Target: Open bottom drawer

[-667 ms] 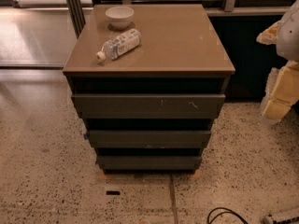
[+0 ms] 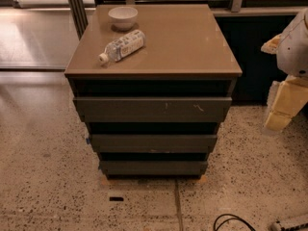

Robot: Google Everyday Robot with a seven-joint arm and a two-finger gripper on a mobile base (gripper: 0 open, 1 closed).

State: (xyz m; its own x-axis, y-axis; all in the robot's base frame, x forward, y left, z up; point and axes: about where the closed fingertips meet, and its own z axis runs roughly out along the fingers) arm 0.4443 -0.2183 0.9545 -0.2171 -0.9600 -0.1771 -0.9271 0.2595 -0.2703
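Note:
The bottom drawer (image 2: pixel 154 168) is the lowest and smallest-looking of three dark grey-brown fronts on a cabinet, just above the floor. Its front is flat and has no handle. It sits stepped back under the middle drawer (image 2: pixel 154 142), which has a blue tag at its left end. The top drawer (image 2: pixel 153 109) carries pale scratches. My gripper (image 2: pixel 281 114), with cream-coloured parts below a white arm section (image 2: pixel 296 44), hangs at the right edge of the view. It is clear of the cabinet's right side and higher than the cabinet top, touching nothing.
On the brown cabinet top (image 2: pixel 192 42) lie a plastic water bottle (image 2: pixel 122 45) on its side and a white bowl (image 2: pixel 123 17). A black cable (image 2: pixel 231 221) curls on the speckled floor at front right. A dark wall with railing runs behind the cabinet.
The cabinet sits in the same place in the view. The drawers, bottle and bowl stand as before, and the gripper stays at the right edge.

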